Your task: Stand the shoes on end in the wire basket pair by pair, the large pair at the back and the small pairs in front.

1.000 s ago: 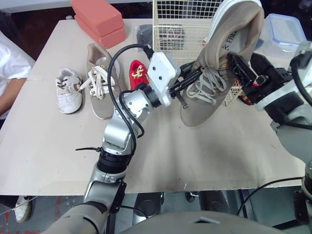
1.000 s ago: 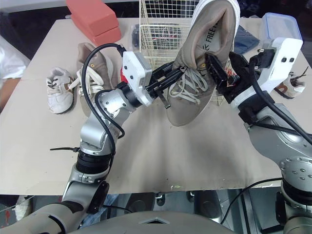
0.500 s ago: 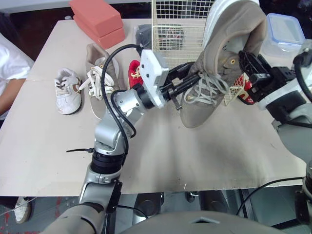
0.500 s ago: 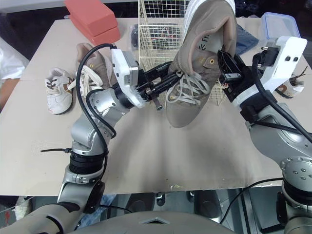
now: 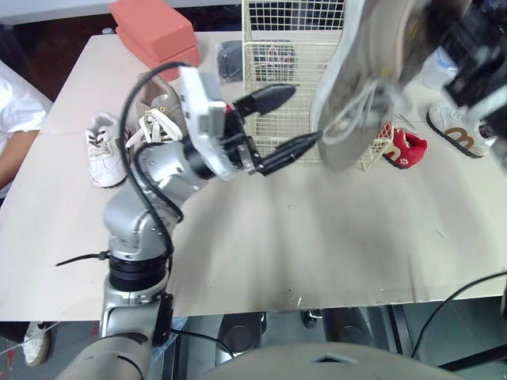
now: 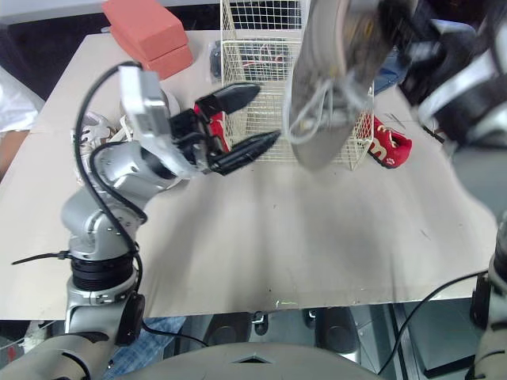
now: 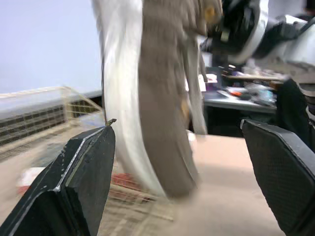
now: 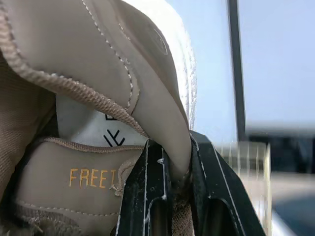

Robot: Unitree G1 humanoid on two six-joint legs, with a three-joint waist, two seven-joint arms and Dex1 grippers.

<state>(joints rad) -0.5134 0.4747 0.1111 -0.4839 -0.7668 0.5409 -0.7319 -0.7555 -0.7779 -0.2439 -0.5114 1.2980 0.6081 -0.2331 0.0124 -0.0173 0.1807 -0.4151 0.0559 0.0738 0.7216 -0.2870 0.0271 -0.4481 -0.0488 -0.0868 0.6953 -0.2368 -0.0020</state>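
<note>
Wire basket (image 5: 273, 123), dark item (image 5: 273, 57) perhaps inside; left jaws spread, right jaws pinching shoe (image 5: 364, 79).

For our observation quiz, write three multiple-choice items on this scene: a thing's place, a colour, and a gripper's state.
1. The red shoe on the robot's right lies: A on the table beside the wire basket; B inside the basket; C on the floor.
2. The stacked blocks are: A blue; B green; C salmon pink.
3. The left gripper is: A shut on a lace; B open and empty; C shut on a block.
Key: 1 A, it rests on the tabletop outside the basket's wall; 2 C, both show that colour; 3 B, its fingers stand apart with nothing between.
</note>
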